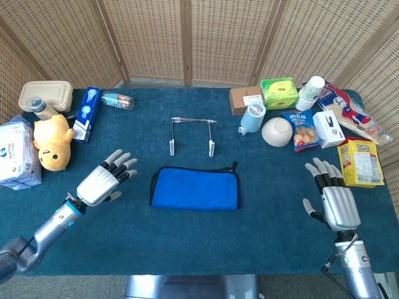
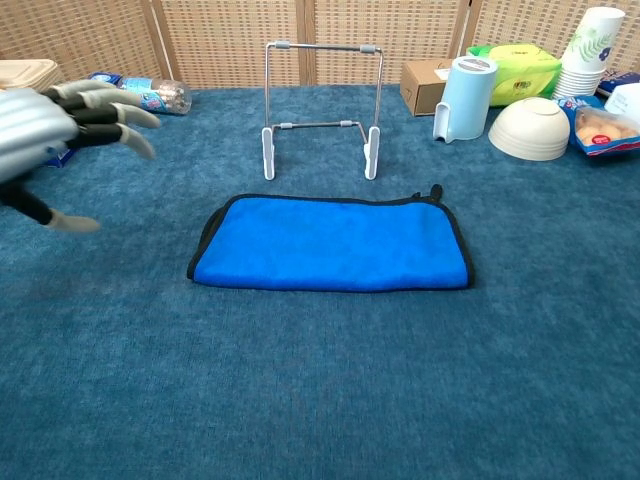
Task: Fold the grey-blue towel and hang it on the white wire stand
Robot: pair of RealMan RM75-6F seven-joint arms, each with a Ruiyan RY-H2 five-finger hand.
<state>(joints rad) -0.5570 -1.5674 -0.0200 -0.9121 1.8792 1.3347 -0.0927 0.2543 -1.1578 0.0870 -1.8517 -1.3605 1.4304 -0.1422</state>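
Observation:
The blue towel (image 1: 194, 189) (image 2: 330, 243) lies folded into a flat strip with black edging in the middle of the table. Behind it stands the white wire stand (image 1: 191, 134) (image 2: 320, 108), bare. My left hand (image 1: 105, 180) (image 2: 55, 130) hovers open with fingers spread, a short way left of the towel's left end. My right hand (image 1: 331, 198) is open too, palm down, far to the right of the towel near the table's right side; the chest view does not show it.
Left side: yellow plush toy (image 1: 52, 141), blue box (image 1: 86, 113), plastic bottle (image 1: 117, 99), lidded container (image 1: 43, 95). Right side: light-blue jug (image 1: 252, 117) (image 2: 464, 97), white bowl (image 1: 277, 131) (image 2: 528, 128), cardboard box (image 1: 245, 99), green pack (image 1: 278, 92), stacked cups (image 1: 310, 93), snack bags (image 1: 358, 161).

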